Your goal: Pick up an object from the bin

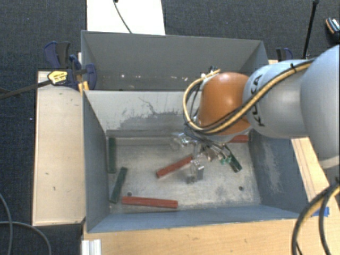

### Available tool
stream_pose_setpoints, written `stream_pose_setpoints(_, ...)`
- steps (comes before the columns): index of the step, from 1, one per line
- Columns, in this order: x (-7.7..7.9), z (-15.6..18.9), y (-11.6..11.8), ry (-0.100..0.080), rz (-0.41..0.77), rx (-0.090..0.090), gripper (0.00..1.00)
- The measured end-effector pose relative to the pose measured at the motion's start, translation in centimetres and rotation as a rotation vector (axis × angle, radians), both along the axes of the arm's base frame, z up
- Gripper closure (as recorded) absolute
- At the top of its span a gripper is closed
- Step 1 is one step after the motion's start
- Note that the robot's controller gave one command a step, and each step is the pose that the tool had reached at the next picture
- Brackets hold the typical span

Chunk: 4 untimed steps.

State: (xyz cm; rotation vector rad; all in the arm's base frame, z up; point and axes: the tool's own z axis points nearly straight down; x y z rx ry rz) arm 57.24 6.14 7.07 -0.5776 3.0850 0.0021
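Nearest the front wall of the grey metal bin (175, 62), a long red-brown bar (150, 201) lies flat, almost parallel to that wall and just beside it. To the view's left of it, a dark green bar (118, 184) lies tilted, its lower end near the front left corner.

Further in, about mid-floor, a second red-brown bar (172, 168) lies slantwise, its lower end towards the view's left and its upper end rising to the right. That upper end runs right up to the gripper (195, 170), which is low over the bin floor just to the view's right of the bar. Whether the gripper touches or grips the bar cannot be told, nor whether it stands wide or narrow.

Just to the view's right of the gripper lies a small dark green piece (234, 163), partly hidden by the wrist. Along the left wall, well apart from the gripper, another dark green bar (111, 154) lies parallel to the wall.

Towards the back wall, a red piece (240, 138) peeks out beneath the orange cover (223, 102) on the wrist of the arm (297, 102).
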Motion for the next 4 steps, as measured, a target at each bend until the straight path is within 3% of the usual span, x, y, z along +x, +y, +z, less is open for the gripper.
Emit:
stream_pose_setpoints(1, 0.0, 0.0, 0.0, 0.0, -0.004, 0.0, 1.0)
stream_pose_setpoints(2, 1.6, 0.0, -2.2, -0.003, 0.221, -0.002, 1.0)
stream_pose_setpoints(3, -2.0, 10.9, -2.0, -0.008, 0.252, -0.002, 1.0)
stream_pose_setpoints(4, -2.8, 34.5, -0.8, -0.012, 0.332, -0.003, 1.0)
